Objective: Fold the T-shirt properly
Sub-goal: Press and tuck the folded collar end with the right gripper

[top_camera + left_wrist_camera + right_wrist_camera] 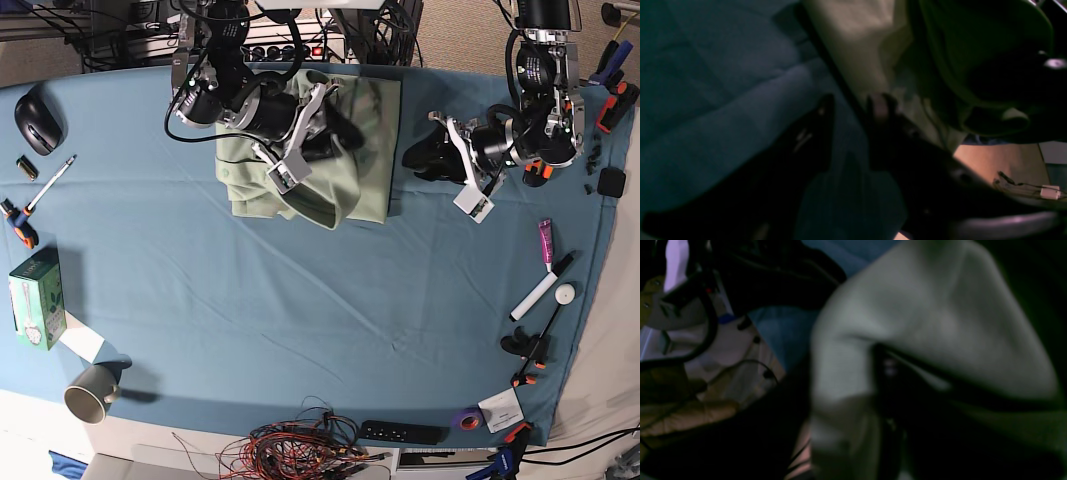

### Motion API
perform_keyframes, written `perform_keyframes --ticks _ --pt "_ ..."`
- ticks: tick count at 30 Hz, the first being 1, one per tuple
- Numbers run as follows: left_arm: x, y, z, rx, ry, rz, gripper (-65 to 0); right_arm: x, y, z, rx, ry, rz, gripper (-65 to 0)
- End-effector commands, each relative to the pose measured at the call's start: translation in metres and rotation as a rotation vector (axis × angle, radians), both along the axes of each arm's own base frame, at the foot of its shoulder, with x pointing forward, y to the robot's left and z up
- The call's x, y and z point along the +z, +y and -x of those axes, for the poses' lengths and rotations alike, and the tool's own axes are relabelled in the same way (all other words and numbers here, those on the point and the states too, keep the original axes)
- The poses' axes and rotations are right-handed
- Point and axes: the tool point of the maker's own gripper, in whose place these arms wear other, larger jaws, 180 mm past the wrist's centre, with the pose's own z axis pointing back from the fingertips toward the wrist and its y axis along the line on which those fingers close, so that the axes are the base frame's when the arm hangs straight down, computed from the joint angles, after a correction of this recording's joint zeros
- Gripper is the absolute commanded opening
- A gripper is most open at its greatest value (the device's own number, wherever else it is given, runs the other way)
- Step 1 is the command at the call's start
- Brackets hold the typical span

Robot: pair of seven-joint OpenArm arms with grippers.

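Note:
The pale green T-shirt point(360, 170) lies partly folded and bunched on the teal tablecloth point(250, 300) at the back middle. My right gripper point(335, 130) is raised above the shirt's upper middle. In the right wrist view its dark fingers point(887, 380) are nearly closed, with blurred T-shirt point(923, 316) cloth draped between and over them. My left gripper point(415, 155) hovers just off the shirt's right edge. In the left wrist view the left gripper point(850, 106) is open over bare tablecloth point(723, 83), with the T-shirt point(853, 40) just beyond its fingertips.
A black mouse point(38, 105), a pen point(50, 182) and a screwdriver point(15, 222) lie at the left. A green box point(35, 298) and a mug point(92, 392) stand near the front left. Markers point(540, 290), a pink tube point(546, 240) and clamps lie on the right. Loose wires point(300, 450) hang off the front edge.

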Motion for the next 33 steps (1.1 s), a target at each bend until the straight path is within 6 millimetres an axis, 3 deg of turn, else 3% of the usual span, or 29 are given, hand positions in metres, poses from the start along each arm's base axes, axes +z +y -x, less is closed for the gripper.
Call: perform_keyframes --ticks 1,10,13,16,26,33 --pt "0.013 -0.001 -0.007 0.000 -0.046 0.026 -42.7 0.018 0.006 -0.008 -0.014 -0.057 -0.062 -36.6" --pt "0.013 0.007 -0.008 0.000 -0.050 0.003 -40.7 0.059 0.024 -0.004 0.022 -0.063 -0.324 -35.3" --pt "0.018 0.010 -0.009 -0.006 -0.064 -0.007 -40.7 0.065 0.025 -0.005 0.027 -0.072 -0.345 -35.3" --pt "0.024 0.012 -0.010 -0.016 -0.086 -0.020 -40.7 0.059 0.023 -0.008 0.025 -0.079 -0.295 -35.3" --pt "0.027 0.012 -0.010 -0.021 -0.098 -0.025 -40.7 0.012 -0.001 -0.013 -0.004 -0.065 0.020 -35.3" --pt "0.027 0.012 -0.010 -0.021 -0.098 -0.025 -40.7 0.008 -0.001 -0.011 0.008 -0.061 0.046 -35.3"
